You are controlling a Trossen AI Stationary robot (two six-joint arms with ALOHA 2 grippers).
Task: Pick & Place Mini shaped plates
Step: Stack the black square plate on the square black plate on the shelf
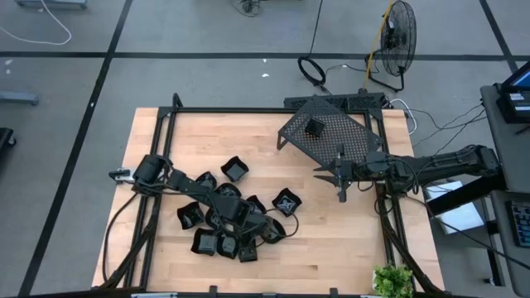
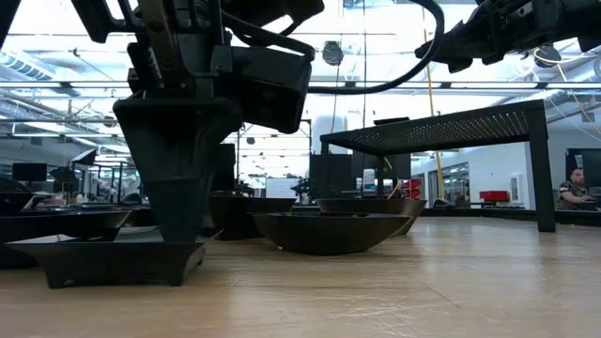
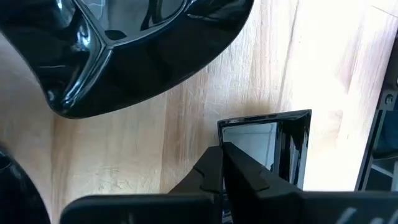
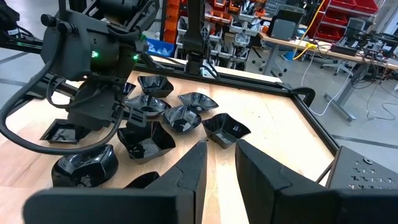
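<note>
While the left hand (image 1: 277,229) reaches down among the mini shaped plates (image 1: 225,217) heaped on the desk (image 1: 331,240), clenched on a square plate (image 3: 273,146), the right hand (image 1: 341,177) hovers released beside the rack (image 1: 331,132).

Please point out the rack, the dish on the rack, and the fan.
rack (image 1: 348,132), high view, perforated top.
dish on the rack (image 1: 314,127), high view, its middle.
fan (image 1: 402,29), high view, round grille.
</note>
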